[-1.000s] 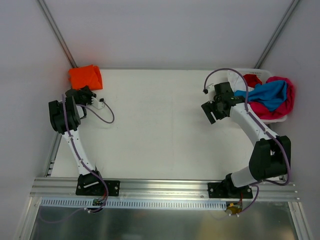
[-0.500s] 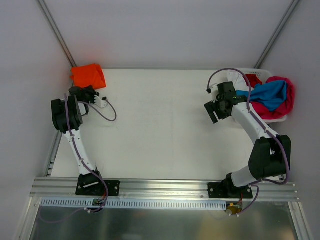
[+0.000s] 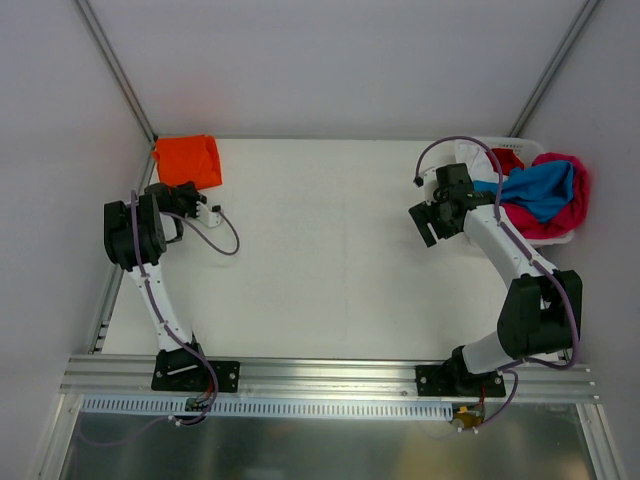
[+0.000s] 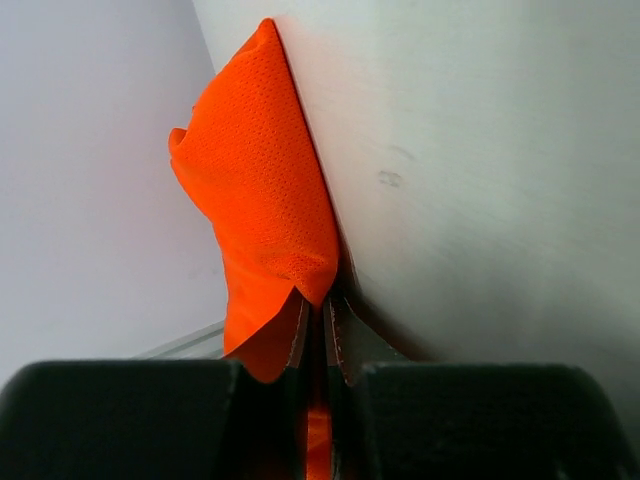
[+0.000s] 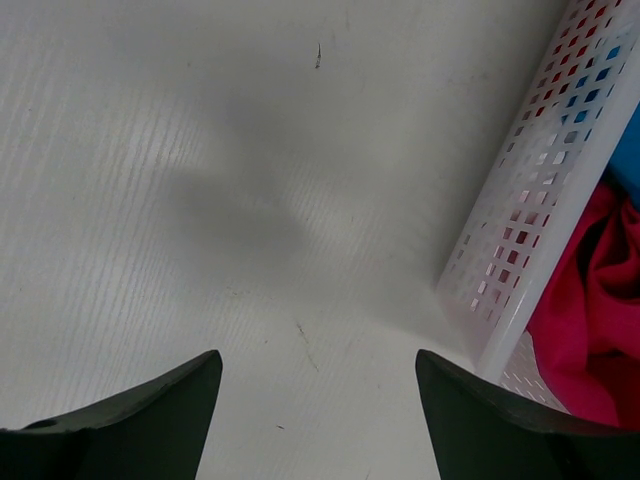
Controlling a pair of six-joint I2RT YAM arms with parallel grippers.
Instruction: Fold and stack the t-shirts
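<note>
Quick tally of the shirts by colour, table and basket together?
orange t-shirt: 1
blue t-shirt: 1
magenta-pink t-shirt: 1
red t-shirt: 1
white t-shirt: 1
Total: 5 showing; the basket may hide more.

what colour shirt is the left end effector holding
Vivid orange shirt, best seen in the left wrist view.

Orange shirt [image 3: 188,160]: compact, roughly square bundle with a mesh-like weave, in the far-left corner of the table [image 3: 320,250]. Its near edge is pinched in the left gripper [image 4: 318,318]. Blue shirt [image 3: 540,188]: crumpled on top of the heap in the basket [image 5: 545,190], far right. Pink shirt [image 3: 560,222]: under the blue, spilling over the rim. Red shirt [image 3: 505,160]: bunched at the heap's far-left side.
</note>
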